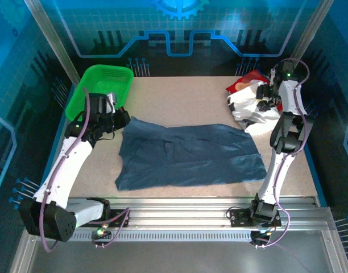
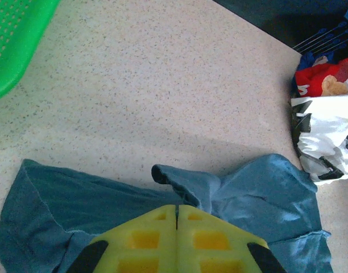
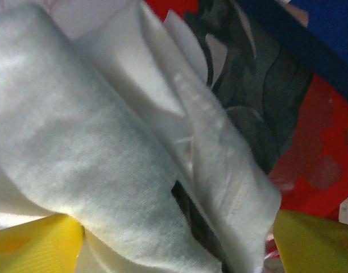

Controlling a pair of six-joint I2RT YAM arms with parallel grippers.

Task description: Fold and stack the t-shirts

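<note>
The blue t-shirt lies spread and rumpled on the table, just in front of and to the right of the green basket. The left gripper is at the shirt corner nearest the basket. In its wrist camera the two yellow fingers are pressed flat together with only a thin seam between them. Blue cloth shows around and beyond their tips, with a raised fold right ahead. Whether any cloth is caught in that seam cannot be told. Well to the right of the basket, at the far right corner of the table, the white t-shirts with black print and red are bunched in a heap apart from the blue one. The right gripper is down on that heap, its jaws spread wide. A thick roll of white cloth fills the gap between the two fingers.
</note>
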